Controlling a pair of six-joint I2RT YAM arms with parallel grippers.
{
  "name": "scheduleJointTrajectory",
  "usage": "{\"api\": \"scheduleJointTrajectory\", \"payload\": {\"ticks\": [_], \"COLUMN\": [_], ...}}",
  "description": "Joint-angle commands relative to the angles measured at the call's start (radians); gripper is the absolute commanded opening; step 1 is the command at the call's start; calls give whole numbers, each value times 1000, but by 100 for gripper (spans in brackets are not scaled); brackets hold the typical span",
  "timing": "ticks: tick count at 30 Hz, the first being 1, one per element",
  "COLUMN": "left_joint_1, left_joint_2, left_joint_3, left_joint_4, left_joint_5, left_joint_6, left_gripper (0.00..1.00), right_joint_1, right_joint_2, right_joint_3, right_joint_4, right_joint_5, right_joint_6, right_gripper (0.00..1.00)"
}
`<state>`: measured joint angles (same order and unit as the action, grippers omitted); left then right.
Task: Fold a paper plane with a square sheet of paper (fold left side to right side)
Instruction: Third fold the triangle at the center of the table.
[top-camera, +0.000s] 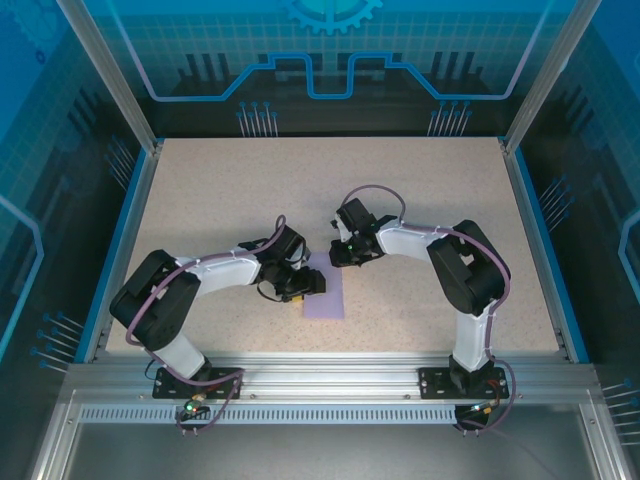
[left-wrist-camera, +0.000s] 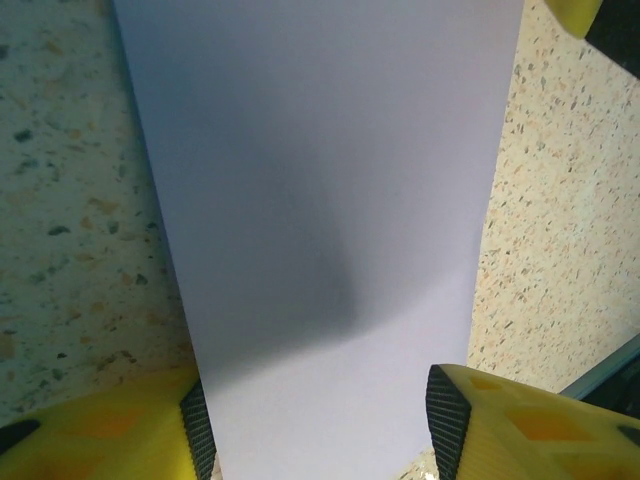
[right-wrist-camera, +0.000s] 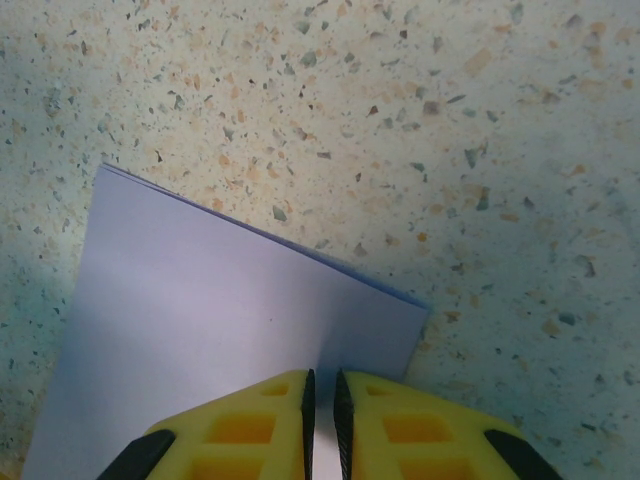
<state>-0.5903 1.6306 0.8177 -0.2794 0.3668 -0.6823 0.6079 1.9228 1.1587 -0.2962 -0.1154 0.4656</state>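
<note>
The paper (top-camera: 330, 302) lies flat on the speckled surface (top-camera: 220, 190) just below the middle of the top view, a narrow upright lavender rectangle, with both arms bent in toward it. The left tool (top-camera: 304, 285) sits over its left side and covers part of that edge, while the right tool (top-camera: 340, 258) hangs at its upper end. In the left wrist view the paper runs up the centre of the frame from bottom to top, smooth and uncreased, with a soft dark shadow across its lower middle. This tool stands open, its two yellow fingers (left-wrist-camera: 100, 435) in the lower corners of the frame with the strip between them. The black pads are right at the paper's side edges, but it is not clear that they squeeze it. A bit of another yellow finger (left-wrist-camera: 577, 12) shows in the upper right corner. In the right wrist view the paper fills the lower left of the frame, one corner pointing right. A thin darker line along its upper edge shows two layers lying one on the other. The right tool's fingers (right-wrist-camera: 250, 430) come up from the bottom centre over the paper, drawn almost together with only a thin slit between the pads. I cannot tell whether they pinch the sheet or merely rest on it.
</note>
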Motion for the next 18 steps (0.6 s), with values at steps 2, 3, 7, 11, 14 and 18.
{"api": "scheduleJointTrajectory", "payload": {"ticks": [2, 3, 7, 11, 14, 18], "left_joint_1": [-3, -3, -3, -3, -3, -3], "left_joint_2": [-37, -41, -59, -69, -77, -92], "left_joint_3": [2, -1, -8, -14, -28, -37], "left_joint_4": [4, 5, 19, 20, 39, 45], "left_joint_5": [9, 10, 14, 11, 18, 16], "left_joint_6": [-23, -27, -42, -55, -77, -93], "left_gripper": [59, 59, 54, 42, 30, 20], "right_joint_1": [-10, -10, -12, -12, -14, -15], "right_joint_2": [36, 35, 32, 8, -30, -87], "right_joint_3": [3, 2, -2, -23, -48, -76], "right_joint_4": [-16, -14, -5, 36, 79, 128], "right_joint_5": [5, 3, -3, -19, -23, -18], "right_joint_6": [-15, -15, -12, -9, -15, -38], "right_gripper": [17, 17, 17, 22, 31, 42]}}
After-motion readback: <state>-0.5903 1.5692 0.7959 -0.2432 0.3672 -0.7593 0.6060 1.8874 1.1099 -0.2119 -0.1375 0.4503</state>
